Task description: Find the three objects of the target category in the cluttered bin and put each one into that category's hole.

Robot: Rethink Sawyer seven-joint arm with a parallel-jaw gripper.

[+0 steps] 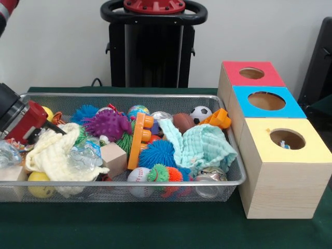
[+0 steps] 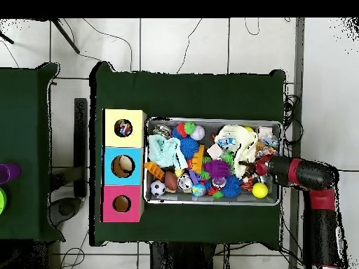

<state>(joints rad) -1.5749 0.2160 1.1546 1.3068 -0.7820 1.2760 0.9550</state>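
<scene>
Cluttered bin (image 1: 228, 136): a wide, shallow tray of silver wire mesh with a rounded metal rim, on a dark green table (image 1: 155, 228) just beside three pale wooden cube boxes. The cream knitted cloth (image 1: 54, 153), soft and ribbed, lies heaped at the bin's end away from the boxes, draped over other items; in the overhead view it shows as a pale fold (image 2: 238, 143). The gripper (image 1: 47, 126) reaches into that end of the bin and meets the cloth's upper edge; its tips are buried among cloth and toys, so whether the fingers grip anything cannot be told. A mint-green quilted cloth (image 1: 207, 148) lies crumpled at the bin's box end. The yellow-topped box (image 1: 282, 166) stands nearest the camera, its round dark hole (image 1: 287, 138) showing a small object inside that is too small to identify. Spiky rubber balls, including a purple one (image 1: 107, 124), an orange plastic block (image 1: 138, 140), and a miniature football (image 1: 200, 113) fill the remainder.
</scene>
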